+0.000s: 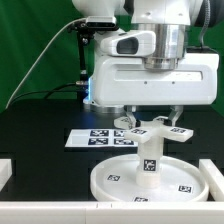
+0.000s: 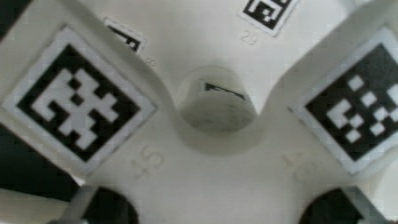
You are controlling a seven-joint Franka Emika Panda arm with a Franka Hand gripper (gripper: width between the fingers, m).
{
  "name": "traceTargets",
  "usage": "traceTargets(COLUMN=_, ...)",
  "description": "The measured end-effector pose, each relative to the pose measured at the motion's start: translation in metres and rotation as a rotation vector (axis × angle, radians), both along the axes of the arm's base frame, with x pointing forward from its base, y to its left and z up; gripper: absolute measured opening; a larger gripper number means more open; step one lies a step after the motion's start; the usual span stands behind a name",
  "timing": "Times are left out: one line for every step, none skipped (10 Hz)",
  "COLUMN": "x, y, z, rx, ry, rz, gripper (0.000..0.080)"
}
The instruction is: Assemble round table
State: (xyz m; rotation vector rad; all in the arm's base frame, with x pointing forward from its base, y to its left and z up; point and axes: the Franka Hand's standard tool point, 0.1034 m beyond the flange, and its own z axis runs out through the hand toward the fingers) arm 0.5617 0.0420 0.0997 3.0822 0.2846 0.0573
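The white Franka arm's two-finger gripper is hanging straight down over the middle of the black counter. Directly under it, the wide, rimmed round white plastic disc of the table is lying flat on the counter, showing small black-and-white square tags on its face. The short thick white cylindrical leg is standing upright from the centre of that disc, just below the gripper, with a tag on its side. On top of the leg, right at the fingertips, the small lobed white plastic foot is sitting with its tagged lobes spreading outward on both sides of the gripper.

In the wrist view the foot is filling almost the whole picture: a smooth central hub, with the leg below showing through the gap between two lobes, and large black-and-white tags on the lobes either side of it. The two dark fingertips are showing at the edge of that picture, spread apart on either side of the hub, but I cannot tell whether they are pressing on the foot or standing free of it.

Beyond the gripper, lying flat on the counter behind the disc, is the thin white marker board.
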Motion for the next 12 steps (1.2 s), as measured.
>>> traceTargets(x=0.0, y=-0.0001, z=-0.0001, rx=0.004, ry=-0.003, rz=-0.082, gripper=0.0437)
traceTargets(x=-0.0001, y=-0.0001, z=-0.0003, rx=0.007, ry=-0.007, rz=-0.168, gripper=0.0437)
traceTargets(x=-0.0001, y=-0.0003, z=-0.0005, rx=0.01, ry=-0.01, rz=-0.236, gripper=0.0437)
traceTargets(x=0.001, y=0.0004, z=-0.0005, rx=0.014, ry=-0.024, rz=-0.348, gripper=0.0437)
traceTargets(x=0.0012, y=0.0006, z=-0.0003, rx=0.019, ry=-0.031, rz=-0.487, gripper=0.0437)
traceTargets(x=0.0012, y=0.0, z=-0.0005, rx=0.025, ry=-0.035, rz=-0.589, gripper=0.0437)
traceTargets(x=0.0016, y=-0.0002, z=-0.0006, rx=0.039, ry=-0.037, rz=-0.711, gripper=0.0439)
traceTargets(x=0.002, y=-0.0006, z=-0.0006, rx=0.05, ry=-0.04, rz=-0.848, gripper=0.0439)
traceTargets(x=0.0019, y=-0.0003, z=-0.0006, rx=0.058, ry=-0.043, rz=-0.954, gripper=0.0439)
traceTargets(x=0.0019, y=-0.0005, z=-0.0006, rx=0.072, ry=-0.044, rz=-1.109, gripper=0.0439)
traceTargets(x=0.0019, y=-0.0007, z=-0.0006, rx=0.087, ry=-0.043, rz=-1.236, gripper=0.0439)
traceTargets(x=0.0017, y=-0.0008, z=-0.0007, rx=0.096, ry=-0.045, rz=-1.37, gripper=0.0439)
